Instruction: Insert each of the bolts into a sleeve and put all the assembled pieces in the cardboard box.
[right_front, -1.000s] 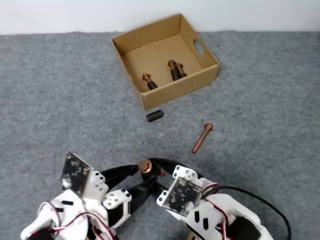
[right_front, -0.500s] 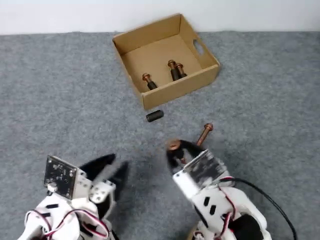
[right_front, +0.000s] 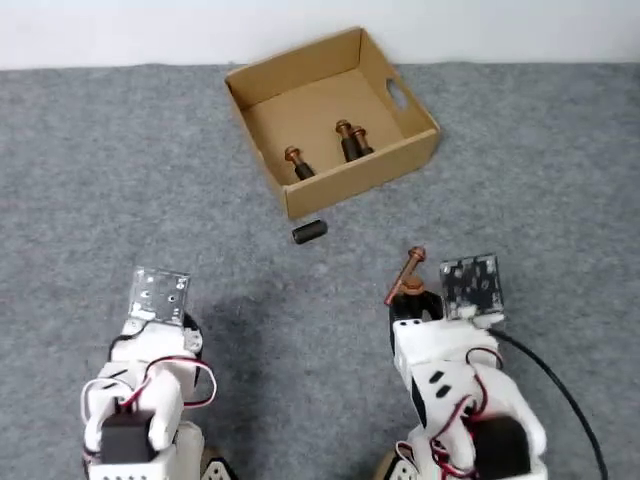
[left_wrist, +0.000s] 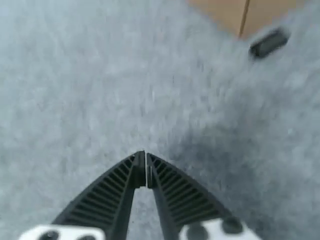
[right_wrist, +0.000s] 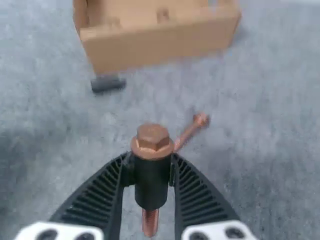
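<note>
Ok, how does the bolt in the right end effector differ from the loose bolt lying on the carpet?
The held bolt wears a black sleeve; the loose bolt is bare. The held bolt is clamped in the right end effector, head up; the loose bolt lies flat on the carpet, ungripped. Both are copper-coloured.

The box (right_front: 360, 172) is open on top; three sleeved bolts (right_front: 350, 142) lie toward its near wall, the far floor bare. A loose sleeve (right_front: 310, 232) lies just before that wall, and a loose bolt (right_front: 410, 268) lies just ahead of the right gripper (right_wrist: 151, 159) and its held sleeved bolt (right_wrist: 151, 182). Bare carpet (right_front: 200, 240) spreads from the left gripper (left_wrist: 145, 159) to the box.
</note>
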